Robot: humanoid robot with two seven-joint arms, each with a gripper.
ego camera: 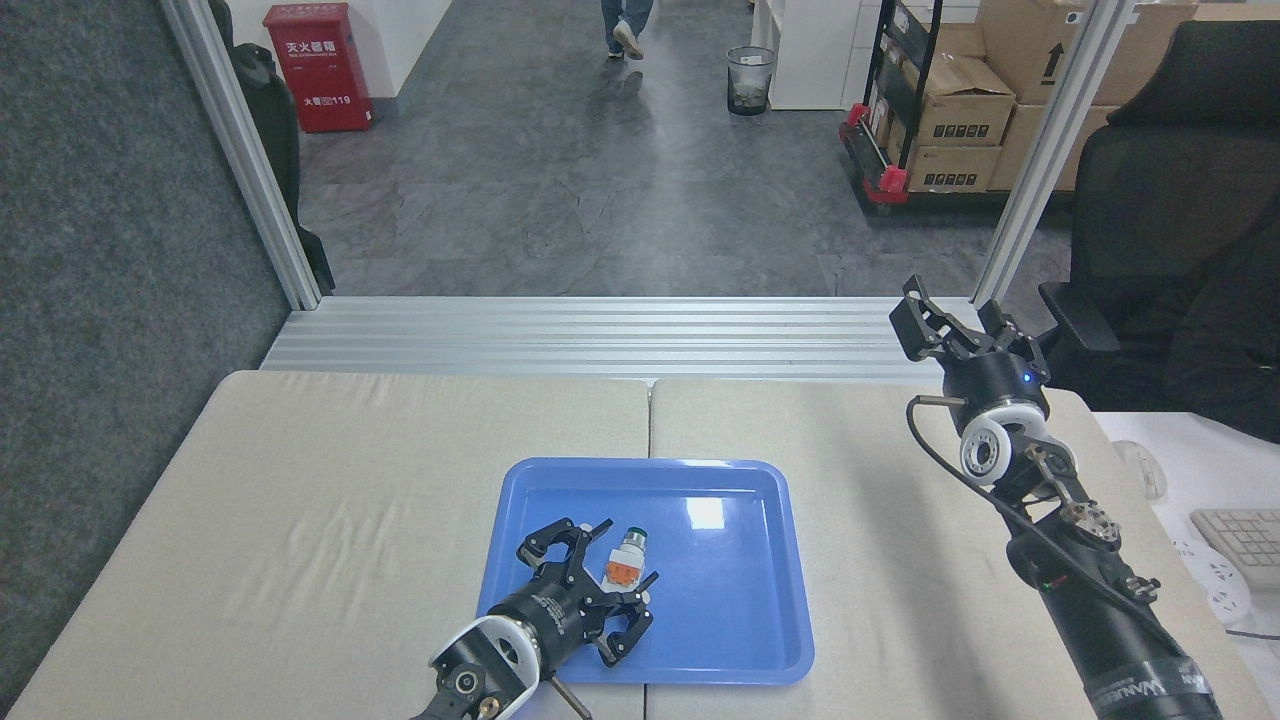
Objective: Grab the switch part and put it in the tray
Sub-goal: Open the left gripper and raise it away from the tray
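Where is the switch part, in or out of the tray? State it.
In: the switch part is over the tray floor, between the left gripper fingers.

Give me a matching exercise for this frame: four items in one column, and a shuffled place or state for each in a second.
Items
1. switch part
2. tray
3. left end effector
4. right end effector

Places or states
A. raised beyond the table's far right corner, holding nothing
B. lies flat on the beige table
C. between the fingers, over the tray floor
D. low over the tray's near left part

Pairs: 1-C, 2-B, 3-D, 4-A
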